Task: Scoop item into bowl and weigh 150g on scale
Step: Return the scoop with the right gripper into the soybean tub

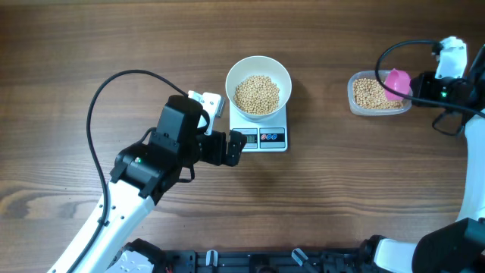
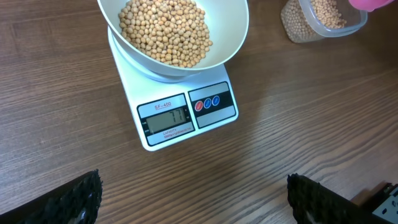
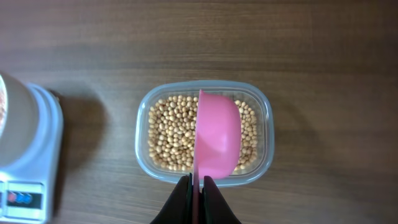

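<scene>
Clamping the pink scoop [image 3: 219, 134] above the tub [image 3: 142, 134], your right gripper [image 3: 198, 184] is closed tight; your left gripper [image 2: 196, 205] gapes wide near the scale [image 2: 186, 116], its white bowl [image 2: 240, 38] heaped with beans [image 2: 165, 31].

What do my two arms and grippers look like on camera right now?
Both arms have white links, black joints and a looping black cable. The left arm shows a green light; so does the right arm. The left gripper has black textured fingers; the right gripper is plain black.
</scene>
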### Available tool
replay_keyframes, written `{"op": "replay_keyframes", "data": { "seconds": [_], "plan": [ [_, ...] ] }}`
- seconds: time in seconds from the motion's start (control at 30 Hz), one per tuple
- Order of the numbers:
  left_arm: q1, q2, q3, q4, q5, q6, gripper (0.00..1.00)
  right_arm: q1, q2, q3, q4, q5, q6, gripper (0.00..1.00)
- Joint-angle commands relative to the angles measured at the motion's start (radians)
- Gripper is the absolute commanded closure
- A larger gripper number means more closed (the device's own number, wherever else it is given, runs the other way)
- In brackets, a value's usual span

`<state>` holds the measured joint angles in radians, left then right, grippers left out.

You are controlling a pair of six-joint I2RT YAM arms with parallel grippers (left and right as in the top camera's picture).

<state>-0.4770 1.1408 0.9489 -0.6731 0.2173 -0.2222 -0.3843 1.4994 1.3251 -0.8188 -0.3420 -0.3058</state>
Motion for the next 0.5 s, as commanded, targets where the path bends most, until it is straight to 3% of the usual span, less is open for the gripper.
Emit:
{"op": "replay_keyframes", "data": {
  "seconds": [0.0, 0.47],
  "plan": [
    [-0.005, 0.006, 0.0, 0.003, -0.002, 0.005, 0.0, 0.043, -0.016, 0.0, 0.015, 0.079, -0.15, 0.96],
    [-0.005, 0.006, 0.0, 0.003, -0.002, 0.005, 0.0, 0.161, 0.082, -0.01, 0.043, 0.352, -0.164, 0.95]
  ]
}}
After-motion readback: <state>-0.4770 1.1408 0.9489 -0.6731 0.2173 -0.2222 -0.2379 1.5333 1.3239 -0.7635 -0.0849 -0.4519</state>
